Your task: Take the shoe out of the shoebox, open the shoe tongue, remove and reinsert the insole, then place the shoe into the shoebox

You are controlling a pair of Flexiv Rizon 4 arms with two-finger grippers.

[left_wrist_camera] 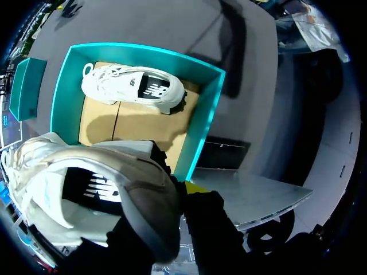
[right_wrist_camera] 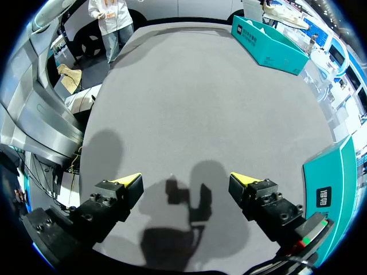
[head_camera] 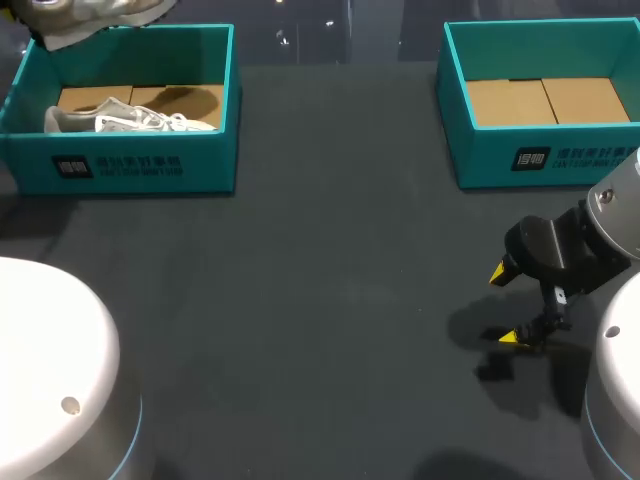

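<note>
At the lower left of the head view, our left arm (head_camera: 50, 370) is a broad, smooth white dome with one small round cap and a thin blue ring at its base. At the lower right, our right arm (head_camera: 615, 390) has the same white shell, cap and blue ring, with a silver-grey wrist joint above it. Our right gripper (head_camera: 504, 305) is matte black and blocky, with bright yellow wedge tips. Seen from its own wrist, its fingers (right_wrist_camera: 109, 206) show recessed screws, and one carries a red and green marking. Our left gripper (left_wrist_camera: 182, 192) is black too, with one yellow tip showing.
</note>
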